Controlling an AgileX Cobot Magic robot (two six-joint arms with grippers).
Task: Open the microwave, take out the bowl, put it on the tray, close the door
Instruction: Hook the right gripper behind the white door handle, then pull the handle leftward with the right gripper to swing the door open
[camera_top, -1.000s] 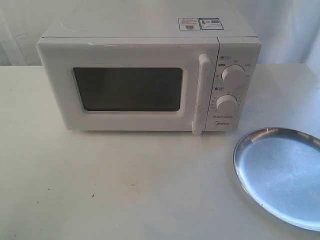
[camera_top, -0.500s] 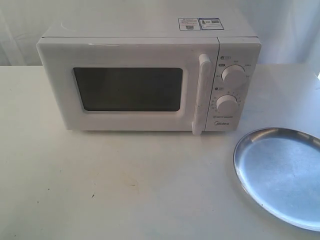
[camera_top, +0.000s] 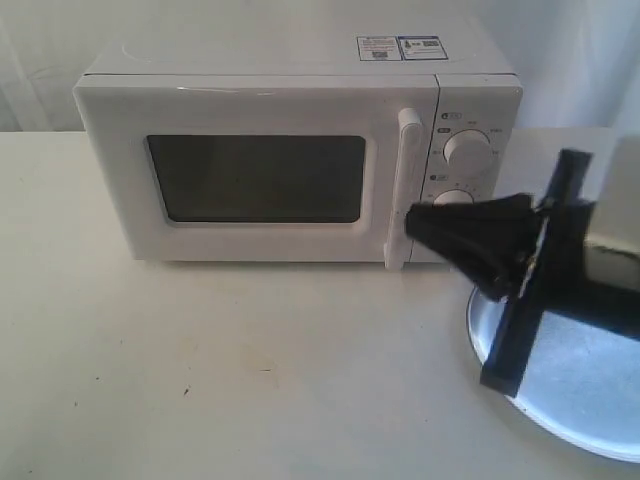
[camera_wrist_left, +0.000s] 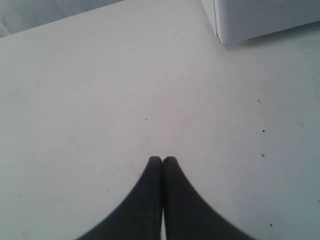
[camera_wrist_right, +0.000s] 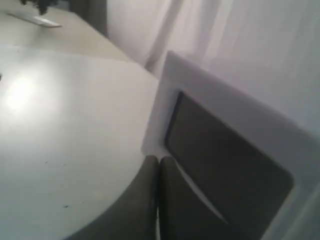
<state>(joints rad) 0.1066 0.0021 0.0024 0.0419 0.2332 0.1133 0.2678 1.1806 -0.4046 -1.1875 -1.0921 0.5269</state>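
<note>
Steel tray (camera_top: 585, 395) at table's (camera_top: 250, 360) near right edge: light, slick. Right gripper (camera_top: 411, 222), fingers pressed together, just beside handle (camera_top: 404, 190) of door (camera_top: 255, 115); stiff bar, likely best hooked from behind. Left gripper (camera_wrist_left: 162, 160) likewise closed, over table. Microwave (camera_top: 290, 62) toward far edge, heavy, door shut; bowl unseen.

The black, wedge-shaped right hand (camera_top: 412, 222) reaches in from the right edge of the tabletop (camera_top: 250, 350). It is held roughly level above the tabletop and points toward the left edge. Its two tapered fingers (camera_top: 470, 235) lie pressed together with no gap at the tips. In the right wrist view the pair meets along one thin seam. Behind the fingers a flat black bar (camera_top: 535, 275) crosses the wrist on a slant, and the dark right arm (camera_top: 610, 285) runs off past the right edge. The black left hand (camera_wrist_left: 162, 160) shows only in the left wrist view. Its two curved fingers (camera_wrist_left: 142, 200) touch tip to tip over the tabletop; whether they rest on it cannot be told.
</note>
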